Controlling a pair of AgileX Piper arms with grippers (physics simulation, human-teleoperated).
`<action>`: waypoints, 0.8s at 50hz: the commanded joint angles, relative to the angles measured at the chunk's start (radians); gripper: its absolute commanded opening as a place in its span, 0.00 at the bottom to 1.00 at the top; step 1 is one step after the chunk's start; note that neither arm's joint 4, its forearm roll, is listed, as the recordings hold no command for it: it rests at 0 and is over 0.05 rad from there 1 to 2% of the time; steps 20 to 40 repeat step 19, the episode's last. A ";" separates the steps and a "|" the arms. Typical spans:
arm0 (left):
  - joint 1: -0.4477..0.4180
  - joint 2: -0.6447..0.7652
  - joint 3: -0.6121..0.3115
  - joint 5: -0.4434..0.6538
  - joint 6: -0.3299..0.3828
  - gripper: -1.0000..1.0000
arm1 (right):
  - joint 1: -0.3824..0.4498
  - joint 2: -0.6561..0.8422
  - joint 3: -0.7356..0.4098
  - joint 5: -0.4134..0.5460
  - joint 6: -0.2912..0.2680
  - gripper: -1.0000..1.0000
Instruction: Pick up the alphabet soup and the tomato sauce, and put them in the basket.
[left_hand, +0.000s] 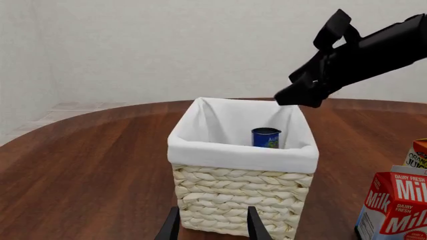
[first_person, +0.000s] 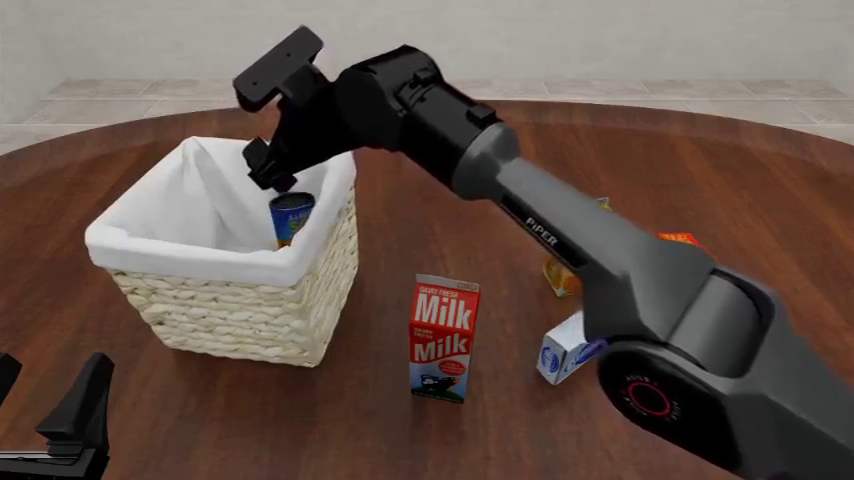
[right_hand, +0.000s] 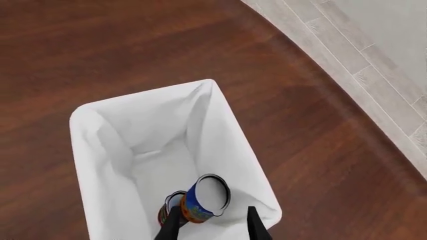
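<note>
The basket (first_person: 240, 320), cream wicker with a white liner, stands left of centre on the table. My right gripper (first_person: 271, 170) hangs open over its near-right corner. Just under those fingertips, inside the basket, is the alphabet soup (first_person: 291, 215), a blue and orange can touching neither finger. From the right wrist the alphabet soup (right_hand: 203, 200) shows between the spread fingers, above a darker can (right_hand: 167, 209), apparently the tomato sauce, mostly hidden on the basket's floor. My left gripper (left_hand: 213, 227) is open and empty, low in front of the basket (left_hand: 240, 195).
A red and white milk carton (first_person: 443, 340) stands upright right of the basket. A small blue and white carton (first_person: 567, 355) and an orange carton (first_person: 563, 275) sit partly behind the right arm. The table's rounded far edge meets a tiled floor.
</note>
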 joint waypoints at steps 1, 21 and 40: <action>0.000 0.000 0.000 0.000 0.000 1.00 | 0.015 -0.026 0.001 0.004 -0.008 1.00; 0.000 0.000 0.000 0.000 0.000 1.00 | 0.029 -0.118 0.098 -0.036 -0.022 1.00; 0.000 0.000 0.000 0.000 0.000 1.00 | 0.029 -0.118 0.098 -0.036 -0.022 1.00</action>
